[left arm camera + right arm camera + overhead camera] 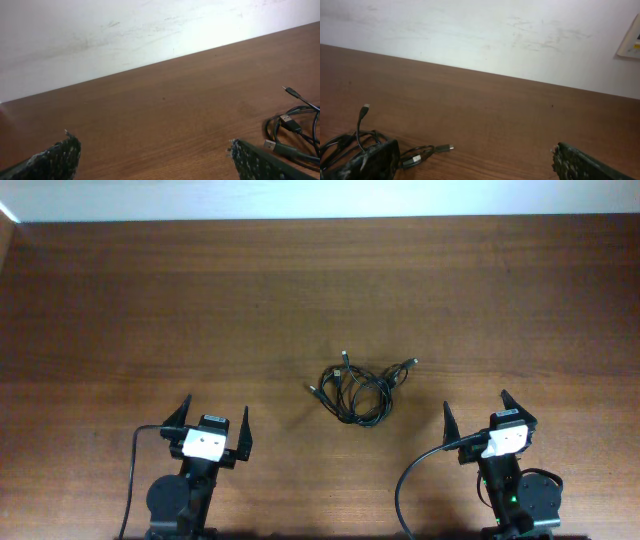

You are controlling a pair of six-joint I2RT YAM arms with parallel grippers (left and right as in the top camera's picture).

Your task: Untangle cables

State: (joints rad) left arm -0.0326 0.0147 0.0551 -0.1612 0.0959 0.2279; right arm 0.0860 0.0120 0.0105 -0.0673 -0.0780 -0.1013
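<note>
A tangled bundle of thin black cables point(358, 387) with small plug ends lies on the wooden table, between and a little ahead of both arms. It shows at the right edge of the left wrist view point(295, 130) and at the lower left of the right wrist view point(367, 145), where one plug end point(447, 147) sticks out. My left gripper point(216, 413) is open and empty, to the left of the bundle. My right gripper point(477, 406) is open and empty, to the right of it. Neither touches the cables.
The brown wooden table point(150, 310) runs back to a white wall point(320, 198). A paper or card corner point(631, 40) hangs on the wall at the right. Thicker black arm cables point(410, 480) loop by the arm bases.
</note>
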